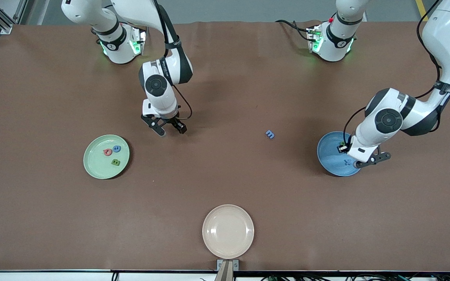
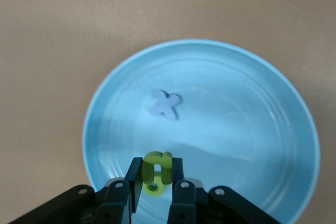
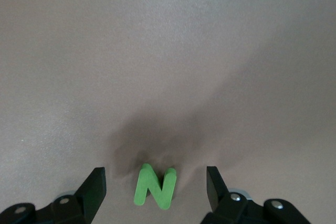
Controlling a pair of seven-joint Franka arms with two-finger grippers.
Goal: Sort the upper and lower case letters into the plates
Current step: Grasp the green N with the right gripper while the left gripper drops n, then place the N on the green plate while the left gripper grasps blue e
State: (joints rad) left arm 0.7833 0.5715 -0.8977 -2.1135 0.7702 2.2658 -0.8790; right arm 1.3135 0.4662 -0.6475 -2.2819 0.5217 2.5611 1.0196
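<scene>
Two claws are at work. The right gripper (image 3: 155, 192) is low over the bare bench, toward the right arm's end, with its jaws spread apart and a green letter N (image 3: 155, 186) lying flat on the brown bench (image 1: 225, 97) between the fingers (image 3: 93, 190), touching neither. In the front view that gripper (image 1: 169, 129) is just beyond the mint green plate (image 1: 94, 166), which lies nearer the front camera and toward the right arm's end.

The left gripper (image 2: 156, 182) is clamped on a small yellow-green letter (image 2: 156, 170) whose shape I cannot read, holding it just above the blue plate (image 2: 262, 129). On that plate's floor lies one pale blue letter X (image 2: 165, 104), clear of the gripped piece. In the front view the blue plate (image 1: 328, 154) sits toward the left arm's end, partly covered by the left gripper (image 1: 356, 158).

The mint green plate holds three letters: a pink one (image 1: 108, 152), a blue one (image 1: 116, 148) touching it, and a green one (image 1: 115, 162) near them.

A blue letter m (image 1: 270, 134) lies alone on the bench between the two claws. A cream-beige plate (image 1: 228, 231) rests at the bench edge nearest the front camera.
</scene>
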